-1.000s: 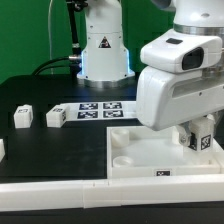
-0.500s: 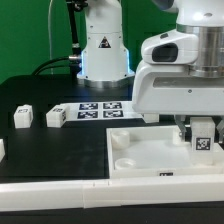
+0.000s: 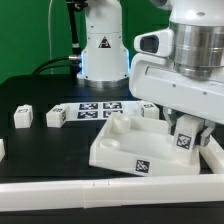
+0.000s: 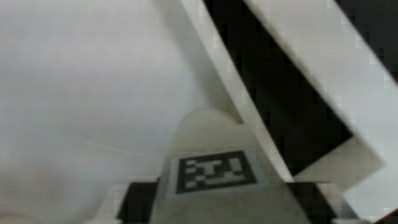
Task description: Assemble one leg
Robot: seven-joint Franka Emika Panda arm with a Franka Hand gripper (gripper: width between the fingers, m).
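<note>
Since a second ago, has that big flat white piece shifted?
Yes. The big white piece has tilted, its edge toward the exterior view's left lifted and nearer the marker board.

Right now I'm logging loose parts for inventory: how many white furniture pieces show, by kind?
Small tagged leg blocks: 4 (free ones and; one at the gripper)
Large tabletop: 1
Total: 5
A cut-off piece at the edge is uncounted.

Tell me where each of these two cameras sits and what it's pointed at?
Exterior view: off the arm, facing the table; shows the arm's white body, the gripper holding the leg at the tilted tabletop, with the marker board behind.
Wrist view: on the wrist, looking along the gripper at the leg; little of the gripper shows.
Shared: the tagged leg and tabletop.
</note>
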